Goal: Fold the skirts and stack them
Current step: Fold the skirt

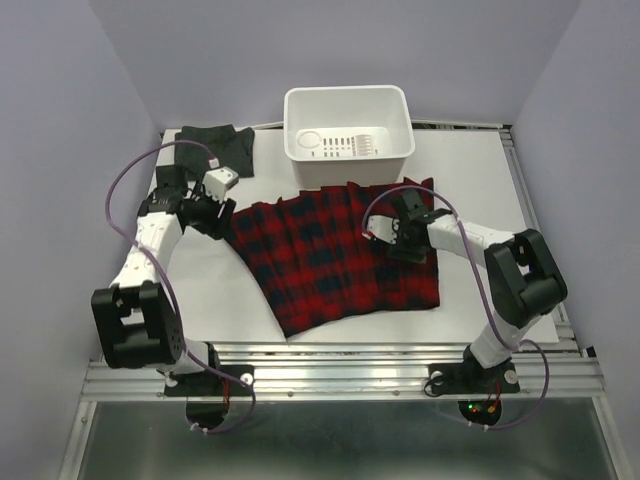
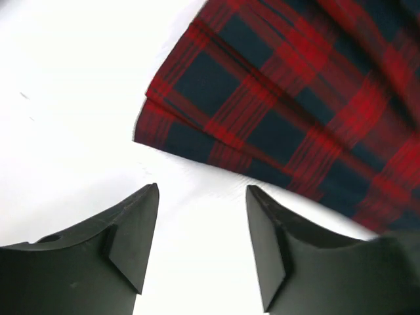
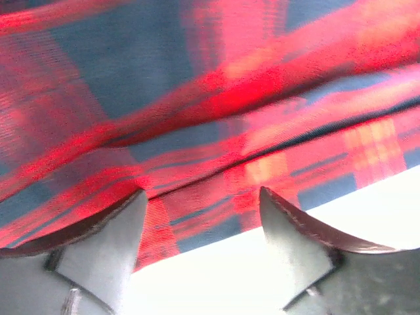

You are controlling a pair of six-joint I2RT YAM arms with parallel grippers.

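Observation:
The red-and-navy plaid skirt [image 1: 330, 255] lies spread flat across the middle of the table. The dark charcoal skirt [image 1: 218, 143] lies folded at the back left. My left gripper [image 1: 220, 220] is open at the plaid skirt's left corner. In the left wrist view the gripper [image 2: 202, 191] hangs over bare table, with the plaid corner [image 2: 275, 98] just ahead of the fingertips. My right gripper [image 1: 390, 238] is low over the skirt's right part. In the right wrist view it [image 3: 202, 195] is open, and an edge of the plaid cloth [image 3: 197, 118] runs between its fingers.
A white plastic tub [image 1: 348, 150] stands at the back centre, just beyond the plaid skirt's far edge. The white table top [image 1: 215, 290] ends at a metal rail [image 1: 340, 375] in front. Purple walls close in on both sides.

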